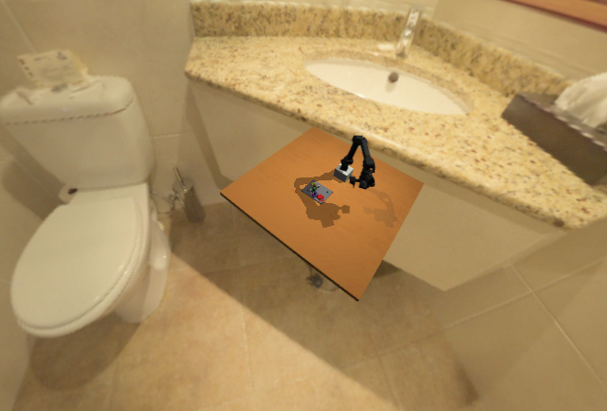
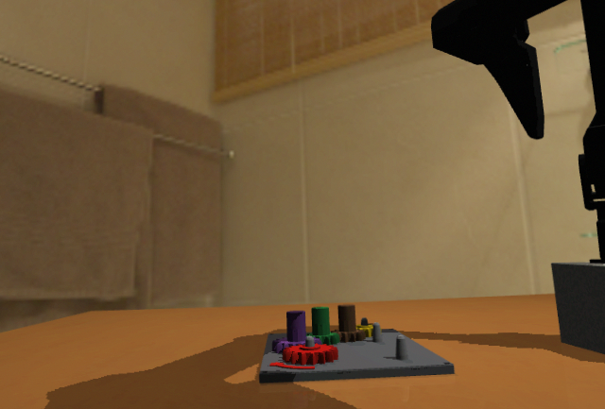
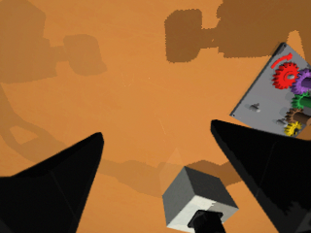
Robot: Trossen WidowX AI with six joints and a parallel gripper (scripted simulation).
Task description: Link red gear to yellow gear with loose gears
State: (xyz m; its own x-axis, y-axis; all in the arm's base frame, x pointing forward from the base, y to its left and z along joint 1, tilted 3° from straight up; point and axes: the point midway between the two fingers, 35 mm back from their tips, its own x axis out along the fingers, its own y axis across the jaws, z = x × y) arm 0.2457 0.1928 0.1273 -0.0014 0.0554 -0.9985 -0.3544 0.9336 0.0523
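The grey board (image 2: 352,360) (image 3: 258,92) lies on the table. The red gear (image 2: 310,354) (image 3: 286,76) sits low on its peg. A purple gear (image 2: 296,329) (image 3: 301,83), a green gear (image 2: 320,322) (image 3: 302,101) and a brown gear (image 2: 347,320) (image 3: 294,117), each with a tall knob, stand on the board in a row from the red gear to the yellow gear (image 2: 364,330) (image 3: 293,129). They look low and level, with neighbours close together; exact tooth contact is too small to tell. Two pegs are bare. My gripper (image 3: 157,131) is open and empty, high and to the side of the board.
The arm's grey base block (image 1: 343,173) (image 2: 579,307) (image 3: 199,194) stands on the wooden table (image 1: 274,200), near the board. A red arrow (image 2: 293,366) (image 3: 279,59) is marked beside the red gear. The arm's shadow falls across the table and board. A stone counter (image 1: 274,78) is behind the table.
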